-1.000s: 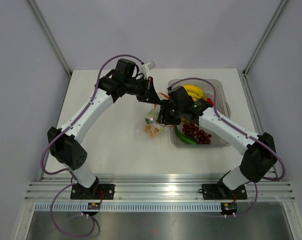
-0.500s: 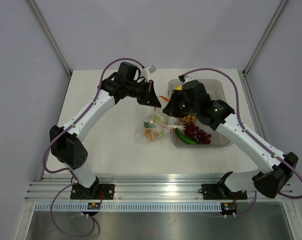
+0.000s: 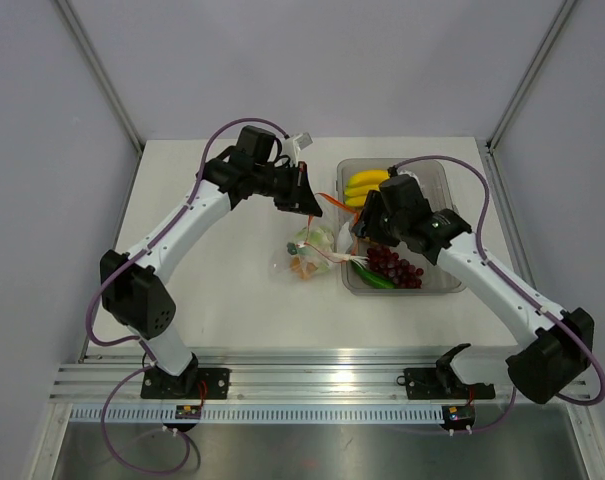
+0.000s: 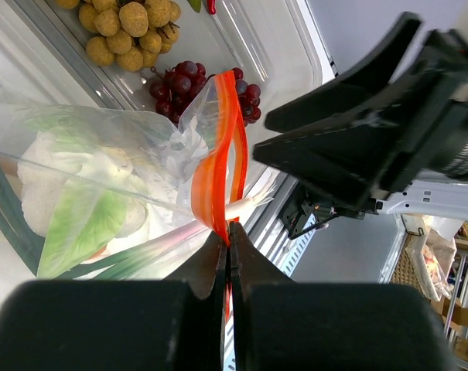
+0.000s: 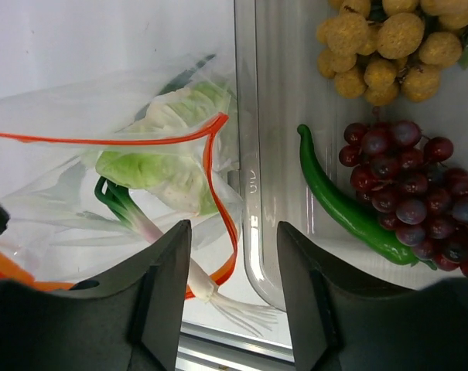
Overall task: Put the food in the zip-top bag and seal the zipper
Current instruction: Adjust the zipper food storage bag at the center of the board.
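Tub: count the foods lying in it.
5: bananas far end; red chilli and brown ball cluster in the middle; grapes and green pepper near end. The right arm may hide more.

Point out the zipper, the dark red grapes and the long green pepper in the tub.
zipper (image 4: 204,182), left wrist view, midway along the red-orange strip.
dark red grapes (image 5: 408,193), right wrist view, middle of the bunch.
long green pepper (image 5: 338,202), right wrist view, middle of its body.

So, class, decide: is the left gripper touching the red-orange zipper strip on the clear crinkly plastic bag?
Touching. The left wrist view shows the left gripper shut on the red-orange zipper strip, pinching its fold.
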You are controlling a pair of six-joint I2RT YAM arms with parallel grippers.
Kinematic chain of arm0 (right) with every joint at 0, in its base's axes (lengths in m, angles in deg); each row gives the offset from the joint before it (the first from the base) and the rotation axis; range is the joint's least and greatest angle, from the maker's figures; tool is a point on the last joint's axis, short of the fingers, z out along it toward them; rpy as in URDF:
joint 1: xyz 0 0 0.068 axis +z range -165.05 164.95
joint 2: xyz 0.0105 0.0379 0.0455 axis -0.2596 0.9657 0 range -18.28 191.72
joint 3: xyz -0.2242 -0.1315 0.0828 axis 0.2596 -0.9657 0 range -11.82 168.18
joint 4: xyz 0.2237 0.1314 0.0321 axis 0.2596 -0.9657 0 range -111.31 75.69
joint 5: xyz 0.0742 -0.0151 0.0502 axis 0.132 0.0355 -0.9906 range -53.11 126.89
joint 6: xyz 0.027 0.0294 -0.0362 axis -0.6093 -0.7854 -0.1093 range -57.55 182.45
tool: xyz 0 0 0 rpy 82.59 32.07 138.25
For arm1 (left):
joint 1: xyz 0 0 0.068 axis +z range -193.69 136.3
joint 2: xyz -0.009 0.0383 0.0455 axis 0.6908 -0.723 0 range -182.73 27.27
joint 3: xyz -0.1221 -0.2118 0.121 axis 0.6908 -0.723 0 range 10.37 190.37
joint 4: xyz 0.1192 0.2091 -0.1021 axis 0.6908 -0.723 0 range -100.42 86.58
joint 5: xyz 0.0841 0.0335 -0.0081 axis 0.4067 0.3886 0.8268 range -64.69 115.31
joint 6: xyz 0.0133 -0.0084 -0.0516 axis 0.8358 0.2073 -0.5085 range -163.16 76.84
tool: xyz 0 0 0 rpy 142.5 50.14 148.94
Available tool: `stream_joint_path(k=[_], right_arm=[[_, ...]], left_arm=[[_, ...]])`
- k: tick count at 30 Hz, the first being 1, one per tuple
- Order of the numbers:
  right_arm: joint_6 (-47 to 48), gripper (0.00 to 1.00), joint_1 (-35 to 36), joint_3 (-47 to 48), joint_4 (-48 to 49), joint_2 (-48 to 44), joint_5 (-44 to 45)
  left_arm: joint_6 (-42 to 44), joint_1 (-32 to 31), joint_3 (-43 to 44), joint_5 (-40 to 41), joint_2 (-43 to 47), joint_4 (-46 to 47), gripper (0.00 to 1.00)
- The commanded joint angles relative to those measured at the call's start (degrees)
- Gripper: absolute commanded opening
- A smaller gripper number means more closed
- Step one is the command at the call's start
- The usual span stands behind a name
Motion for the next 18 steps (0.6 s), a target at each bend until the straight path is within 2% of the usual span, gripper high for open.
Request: stream_joint_path(k=[1,3,6,10,11,12,13,18], right_arm=[[0.3,0.56,0.1,-0.3,4.4,2.3,-3.2],[0.2,0.56,0.1,-0.3,5.0,3.1,-4.0],[0.7,0.51,0.1,-0.6,5.9,5.1,-3.6],[1.4,0.26,-0.2,-0.4,6.8,8.6,-3.2],[1.8,0.11,-0.2,0.0,7.0,9.0,-3.1],[2.3,0.03,-0.2,1.5,6.9,9.3,-3.0],[3.6,0.00,-0.2,2.6,5.9,9.9,-3.1],[6.9,0.00,-0.1,14.0,3.4,9.7,-9.1]], left_arm=[[-0.3,0.1,0.4,-0.7,1.0,3.5,0.00],[-0.3,0.1,0.4,-0.7,1.1,3.5,0.00],[-0.2,0.2,0.6,-0.7,1.2,3.3,0.00],[1.3,0.3,0.7,-0.5,1.7,2.1,0.00],[1.6,0.6,0.4,-0.1,2.1,1.3,0.00],[1.8,0.8,0.2,0.0,2.5,1.0,0.00],[2.3,1.4,-0.2,0.3,3.4,0.7,0.00],[2.2,4.8,-0.4,2.1,5.1,-0.5,0.00]])
